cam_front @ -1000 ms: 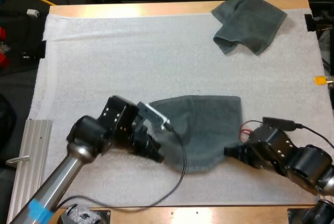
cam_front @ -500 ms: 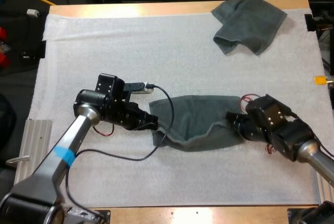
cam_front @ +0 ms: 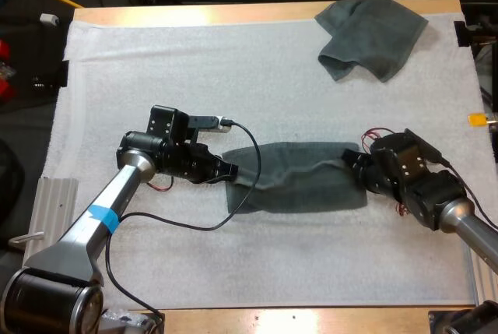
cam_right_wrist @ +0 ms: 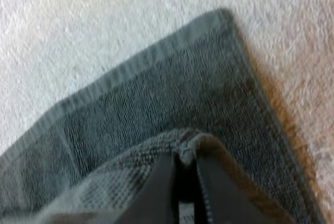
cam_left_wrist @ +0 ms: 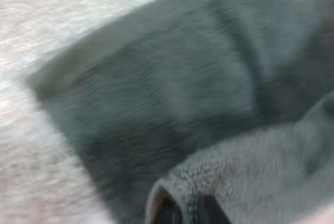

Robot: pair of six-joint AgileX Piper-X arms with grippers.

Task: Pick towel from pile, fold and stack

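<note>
Two towels lie on the mat (cam_front: 194, 77). In the high view the left gripper (cam_front: 226, 171) sits at the left end of the towel (cam_front: 299, 188) in the middle of the mat, but that view hides how its jaws stand. The left wrist view fills this in: the left gripper (cam_left_wrist: 185, 213) has its dark tips close together, with a raised fold of towel (cam_left_wrist: 156, 88) wrapped round them, so it grips the cloth. A lower layer lies flat on the mat beneath the fold.

The towel stretches as a long band between the two arms, its near edge lifted and folded over. The right gripper (cam_front: 352, 164) meets its right end. The right wrist view shows what the high view cannot: the right gripper (cam_right_wrist: 183, 192) is nearly closed, pinching the towel's hem, above a flat lower corner (cam_right_wrist: 156, 109) spread on the mat.

At the far right corner rests the crumpled towel (cam_front: 369, 36), well apart from both grippers.
</note>
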